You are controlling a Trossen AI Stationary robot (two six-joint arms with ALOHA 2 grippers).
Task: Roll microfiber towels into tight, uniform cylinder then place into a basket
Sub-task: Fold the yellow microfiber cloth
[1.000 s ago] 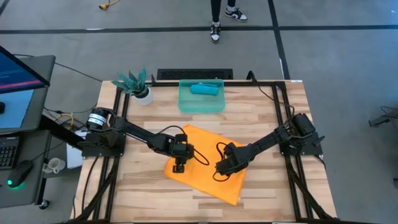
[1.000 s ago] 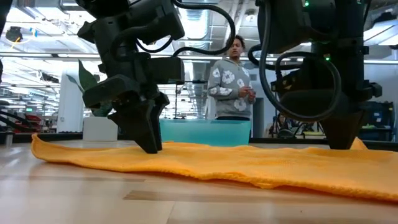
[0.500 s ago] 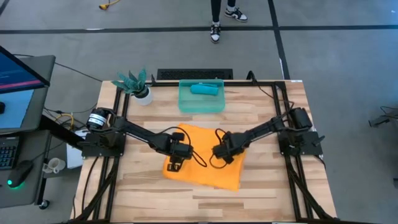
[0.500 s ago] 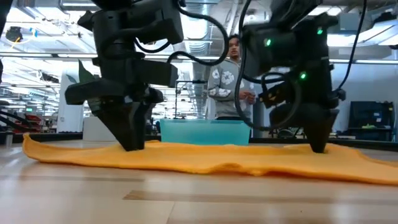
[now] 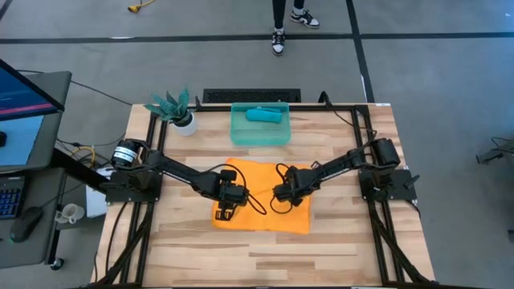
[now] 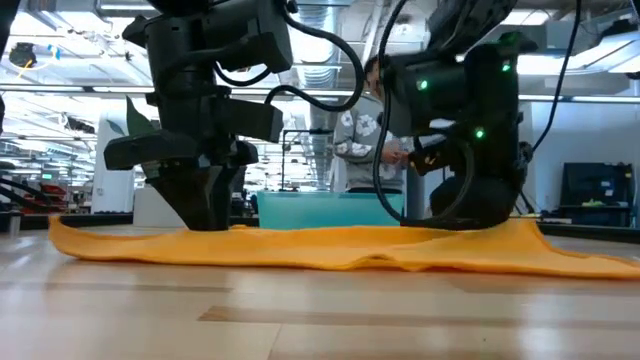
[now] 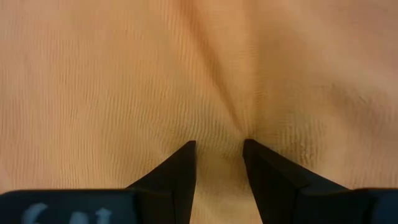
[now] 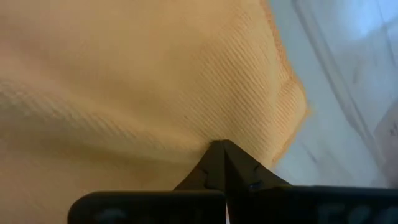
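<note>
The orange towel (image 5: pixel 265 201) lies spread flat on the table's middle and also shows in the low view (image 6: pixel 330 250). My left gripper (image 5: pixel 226 211) stands on its left part, part open on the cloth. My right gripper (image 5: pixel 282 193) stands on its right part, shut on the cloth near an edge. The teal-green basket (image 5: pixel 241 135) sits at the far middle. The teal-blue towel (image 5: pixel 263 115) lies rolled inside it, against its far wall. My left gripper presses on the orange towel (image 7: pixel 219 144) with its fingertips (image 7: pixel 185 157) apart, from above, pointing down. Creases run out from the fingertips. The cloth around it lies on the table. My right gripper pinches the orange towel (image 8: pixel 217 134) between its shut fingertips, a little in from an edge and corner (image 8: pixel 292 106). It comes from above, pointing down. The cloth beside the fingers rises slightly (image 6: pixel 520 232); the rest lies on the table.
A teal-leaved plant in a white pot (image 5: pixel 181 112) stands at the far left corner. A person (image 6: pixel 372 130) stands beyond the table's far edge. Bare wood (image 5: pixel 265 257) runs along the near side of the table.
My right gripper has gone toward the table's far edge and a little left, dragging the towel's right part along. The towel has turned from slanting across the table to lying square with it, and its near right corner has slid farther in. My left gripper has held its place.
</note>
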